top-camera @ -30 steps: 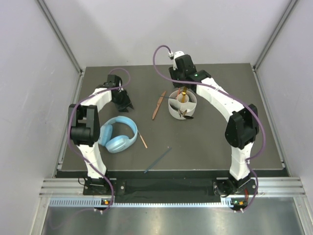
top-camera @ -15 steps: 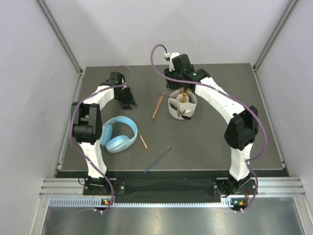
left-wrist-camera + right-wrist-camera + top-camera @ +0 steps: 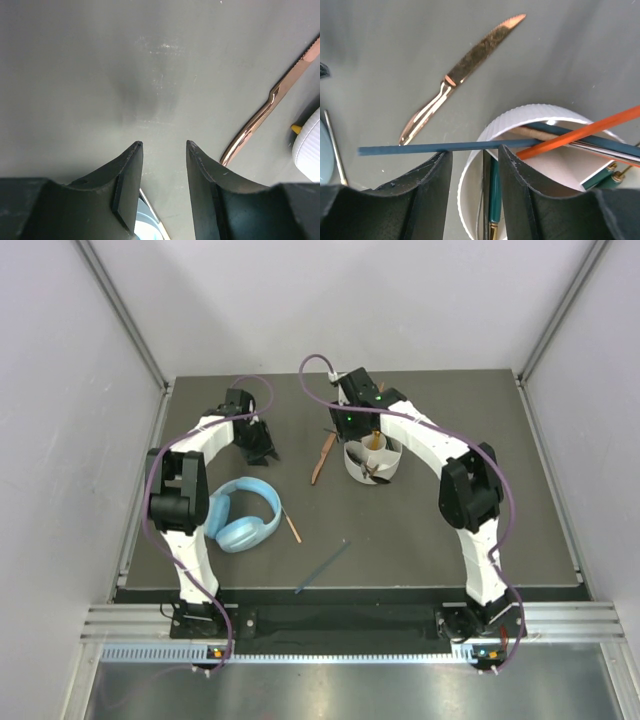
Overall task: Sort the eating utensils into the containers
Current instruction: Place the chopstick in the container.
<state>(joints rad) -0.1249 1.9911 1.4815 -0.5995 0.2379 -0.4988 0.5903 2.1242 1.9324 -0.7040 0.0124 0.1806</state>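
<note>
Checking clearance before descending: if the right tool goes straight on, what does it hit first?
Likely the dark teal chopstick lying across just past the open tips of the right tool, then the rim of the white holder behind it. Depth is unclear.

Robotics lab test cell, plain white panel walls (image 3: 60,490) with metal corner struts (image 3: 125,320), dark grey tabletop (image 3: 420,530), white left arm (image 3: 190,550) and right arm (image 3: 480,550) bolted to 1 aluminium rail (image 3: 560,620), purple cables (image 3: 310,370) looped overhead.
</note>
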